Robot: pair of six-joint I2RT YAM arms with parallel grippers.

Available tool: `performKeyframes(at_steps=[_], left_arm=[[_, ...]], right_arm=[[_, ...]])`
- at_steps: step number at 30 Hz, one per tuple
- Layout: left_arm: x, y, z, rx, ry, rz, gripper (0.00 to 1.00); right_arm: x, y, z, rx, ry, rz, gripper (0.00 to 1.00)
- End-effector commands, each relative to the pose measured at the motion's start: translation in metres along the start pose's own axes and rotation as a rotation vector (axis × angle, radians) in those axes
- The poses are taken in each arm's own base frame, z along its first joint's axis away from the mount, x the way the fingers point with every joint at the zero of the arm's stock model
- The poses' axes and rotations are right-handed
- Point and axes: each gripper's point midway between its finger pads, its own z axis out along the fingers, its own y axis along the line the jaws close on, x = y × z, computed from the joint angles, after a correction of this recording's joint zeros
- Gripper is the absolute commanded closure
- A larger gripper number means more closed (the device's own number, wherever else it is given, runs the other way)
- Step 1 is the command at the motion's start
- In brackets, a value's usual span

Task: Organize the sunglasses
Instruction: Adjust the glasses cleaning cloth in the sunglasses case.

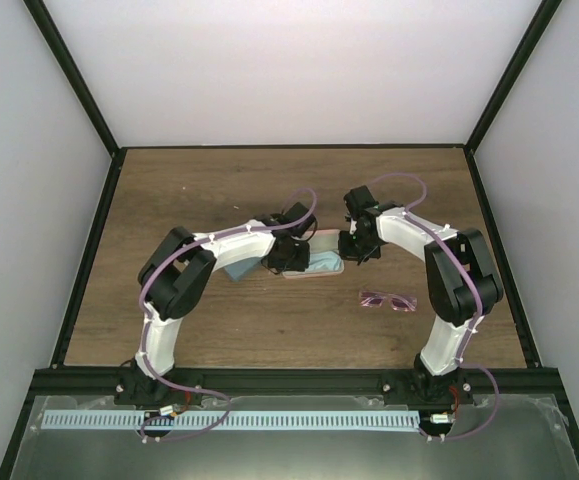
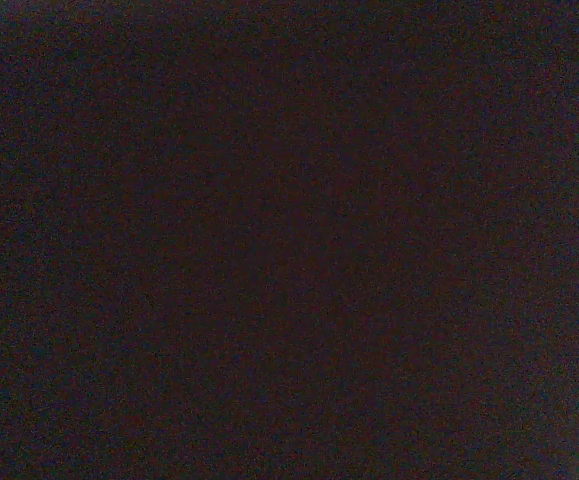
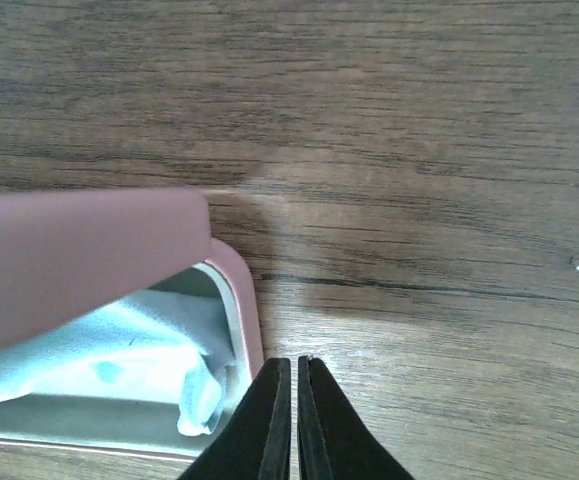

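Although the left wrist view is black, the left gripper [image 1: 287,258] hangs over the open oblong pink case [image 3: 247,310]; whether its jaws are spread I cannot tell. The right gripper [image 3: 295,365], fingers pressed together on nothing, sits just beside the case's rim. A pale blue cloth [image 3: 119,350] seems bunched inside. The pinkish-purple translucent plastic sunglasses [image 1: 389,300] lie near the case, to its right.

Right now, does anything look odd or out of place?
The left wrist view is black, showing nothing. A pale blue cloth lies bunched in the open pink case, while purple sunglasses sit loose on the table.
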Motion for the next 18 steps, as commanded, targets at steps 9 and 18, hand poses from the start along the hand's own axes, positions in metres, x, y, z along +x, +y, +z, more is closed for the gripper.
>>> performKeyframes(at_steps=[9,18], left_arm=[[0.018,0.009,0.022,-0.069,0.061,0.037,0.91],[0.016,0.009,0.019,-0.077,0.05,0.041,0.96]], right_arm=[[-0.002,0.005,-0.011,-0.012,-0.032,-0.014,0.97],[0.003,0.004,-0.007,-0.014,-0.02,-0.013,0.97]])
